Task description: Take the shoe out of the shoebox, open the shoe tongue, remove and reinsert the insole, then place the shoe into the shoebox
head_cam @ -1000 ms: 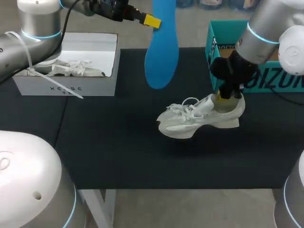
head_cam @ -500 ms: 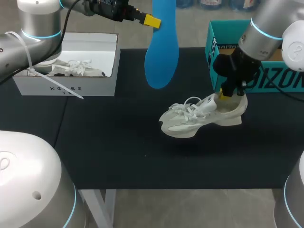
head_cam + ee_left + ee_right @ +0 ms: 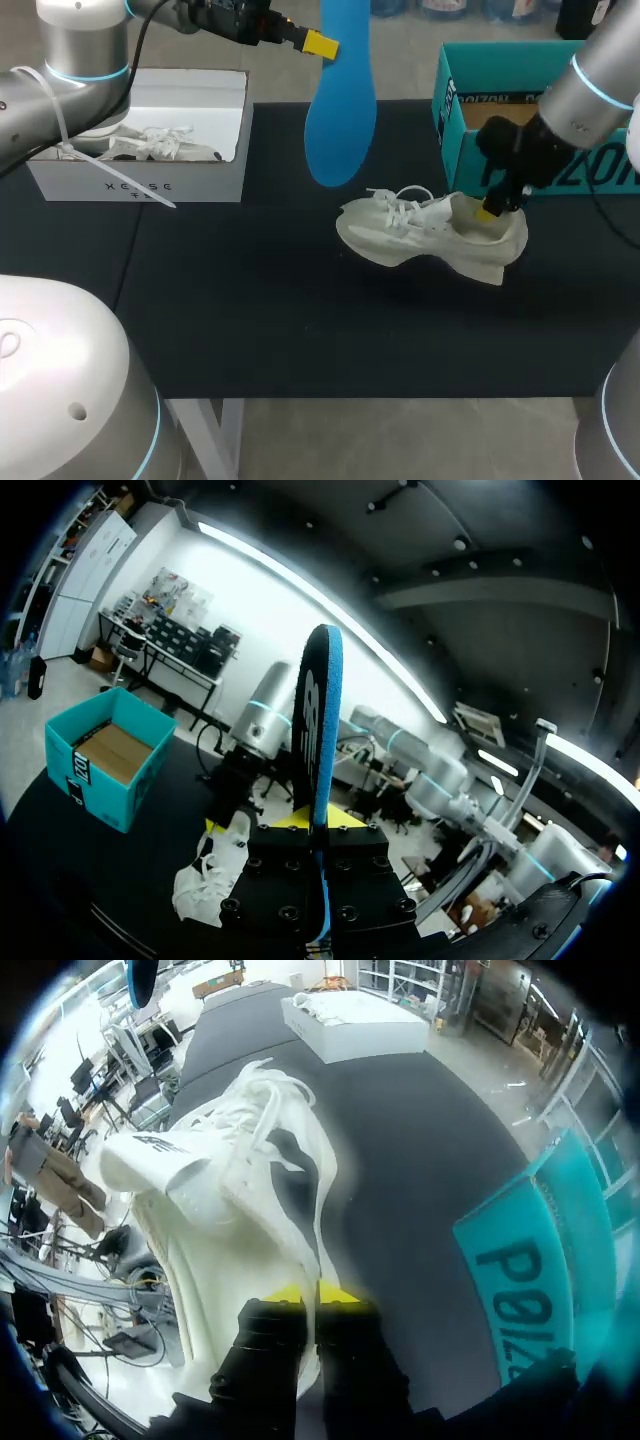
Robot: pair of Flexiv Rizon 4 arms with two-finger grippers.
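Right claw [image 3: 489, 210] first: its two yellow tips are pinched on the heel wall of the white lace-up running shoe [image 3: 425, 238], one tip inside the opening and one outside, as the right wrist view shows [image 3: 311, 1296]. That shoe [image 3: 225, 1200] is held up in the air above the black table top [image 3: 250, 300], just in front of the open teal cardboard shoebox [image 3: 462, 75] and not inside it, with its heel toward my right arm and its toe toward the middle of the table. My left claw [image 3: 320, 44] is clamped on one end of the blue foam insole [image 3: 342, 110], holding it high above the table's far edge so that it hangs down edge-on; in the left wrist view the insole [image 3: 318, 720] stands straight up between that claw's fingers [image 3: 312, 825], with the teal shoebox [image 3: 105, 755] beyond. On my left side stands a white cardboard box [image 3: 215, 165] with another white shoe [image 3: 160, 143] in it
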